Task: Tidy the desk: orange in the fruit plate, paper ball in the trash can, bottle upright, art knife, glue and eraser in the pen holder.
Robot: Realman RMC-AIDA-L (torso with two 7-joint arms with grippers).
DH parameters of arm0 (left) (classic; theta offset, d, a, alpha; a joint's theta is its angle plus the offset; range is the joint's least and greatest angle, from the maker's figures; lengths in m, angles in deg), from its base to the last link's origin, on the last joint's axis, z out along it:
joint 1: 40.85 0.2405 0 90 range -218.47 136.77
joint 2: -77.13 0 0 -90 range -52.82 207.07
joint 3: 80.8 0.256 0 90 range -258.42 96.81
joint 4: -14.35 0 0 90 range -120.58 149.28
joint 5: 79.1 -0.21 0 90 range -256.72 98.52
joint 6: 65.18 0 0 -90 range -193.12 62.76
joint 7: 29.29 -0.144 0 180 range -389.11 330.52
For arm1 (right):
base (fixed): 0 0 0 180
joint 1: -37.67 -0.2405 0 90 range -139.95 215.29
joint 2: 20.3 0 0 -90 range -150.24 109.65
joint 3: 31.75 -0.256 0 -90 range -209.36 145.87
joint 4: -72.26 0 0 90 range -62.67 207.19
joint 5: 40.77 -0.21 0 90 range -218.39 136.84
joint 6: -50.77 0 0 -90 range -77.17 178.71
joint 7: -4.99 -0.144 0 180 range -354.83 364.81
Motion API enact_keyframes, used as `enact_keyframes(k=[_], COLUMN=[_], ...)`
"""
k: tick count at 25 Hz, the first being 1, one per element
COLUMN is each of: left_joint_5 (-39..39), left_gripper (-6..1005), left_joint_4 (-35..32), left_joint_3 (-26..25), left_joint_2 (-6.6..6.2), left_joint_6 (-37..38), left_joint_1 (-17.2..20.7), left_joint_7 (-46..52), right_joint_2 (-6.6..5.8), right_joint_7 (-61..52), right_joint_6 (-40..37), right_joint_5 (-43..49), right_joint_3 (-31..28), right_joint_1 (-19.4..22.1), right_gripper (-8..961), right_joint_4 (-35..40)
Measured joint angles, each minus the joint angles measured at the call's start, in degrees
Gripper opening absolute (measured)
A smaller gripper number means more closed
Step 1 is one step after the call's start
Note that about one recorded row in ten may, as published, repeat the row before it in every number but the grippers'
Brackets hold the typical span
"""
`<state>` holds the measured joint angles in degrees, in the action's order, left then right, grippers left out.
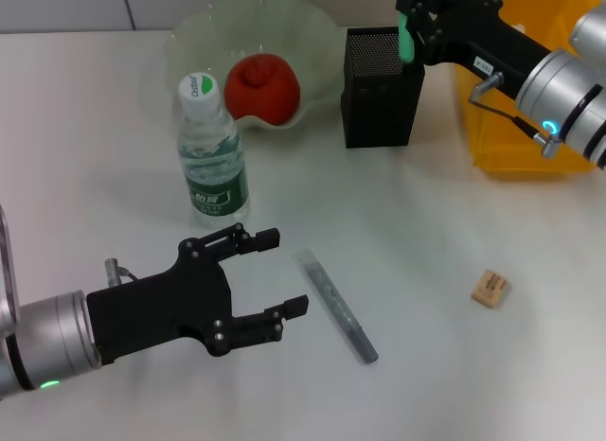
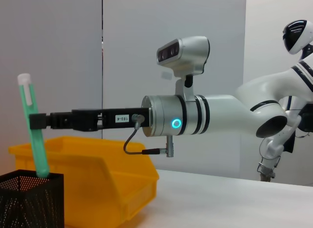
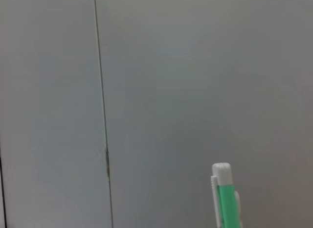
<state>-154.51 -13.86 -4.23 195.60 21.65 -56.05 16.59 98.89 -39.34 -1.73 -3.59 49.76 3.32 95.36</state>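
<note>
The right gripper [image 1: 409, 25] clamped a slim green glue stick [image 2: 33, 130] with a white cap, held nearly upright, its lower end dipping into the black mesh pen holder [image 1: 381, 86] beside the yellow trash can [image 1: 530, 138]. The left gripper [image 1: 275, 275] hovered open above the desk [image 1: 426, 233] near the grey art knife [image 1: 336, 306].

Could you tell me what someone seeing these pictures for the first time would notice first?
Probably the right gripper holding a green stick upright, its lower end dipping into the black pen holder beside the yellow trash can. Next, the orange already in the fruit plate, and the open left gripper hovering near the upright bottle.
</note>
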Motion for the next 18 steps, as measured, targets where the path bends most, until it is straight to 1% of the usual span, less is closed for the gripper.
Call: enact_keyframes(k=[6,8,9,10,11,14,15,16,17,18], left_joint_5=[0.0,0.0,0.0,0.0,0.0,0.0,0.0,0.0,0.0,0.0], left_gripper=[785,785,785,785,785,785,785,785,785,785], left_joint_4=[0.0,0.0,0.0,0.0,0.0,-0.2,-0.3,-0.3,-0.3,-0.3], left_joint_3=[-0.3,-0.3,-0.3,-0.3,-0.3,-0.4,-0.5,-0.5,-0.5,-0.5], left_joint_2=[0.00,0.00,0.00,0.00,0.00,-0.01,-0.05,-0.05,-0.08,-0.08], left_joint_6=[0.0,0.1,0.1,0.1,0.3,0.7,1.0,1.0,1.1,1.2], left_joint_1=[0.1,0.2,0.2,0.2,0.3,0.4,0.5,0.5,0.5,0.5], left_joint_7=[-0.1,-0.1,-0.1,-0.1,-0.1,0.0,0.0,0.0,0.0,0.0], right_joint_2=[0.05,0.06,0.06,0.03,0.03,0.00,-0.01,-0.01,-0.01,0.00], right_joint_7=[0.1,0.1,0.1,-0.9,-0.9,-5.9,-12.5,-12.5,-16.4,-22.3], right_joint_6=[-0.1,-1.9,-1.9,-4.1,-4.1,-5.4,-5.4,-5.4,-5.5,-5.5], right_joint_5=[0.1,0.1,0.1,0.4,0.4,3.0,7.5,7.5,10.6,15.5], right_joint_3=[0.1,0.2,0.2,0.3,0.3,0.3,0.0,0.0,-0.4,-1.1], right_joint_1=[0.5,1.8,1.8,4.4,4.4,9.7,14.0,14.0,15.9,18.3], right_gripper=[147,239,285,331,346,390,405,415,424,434], right_joint_4=[0.1,1.6,1.6,4.9,4.9,12.8,19.9,19.9,23.7,28.9])
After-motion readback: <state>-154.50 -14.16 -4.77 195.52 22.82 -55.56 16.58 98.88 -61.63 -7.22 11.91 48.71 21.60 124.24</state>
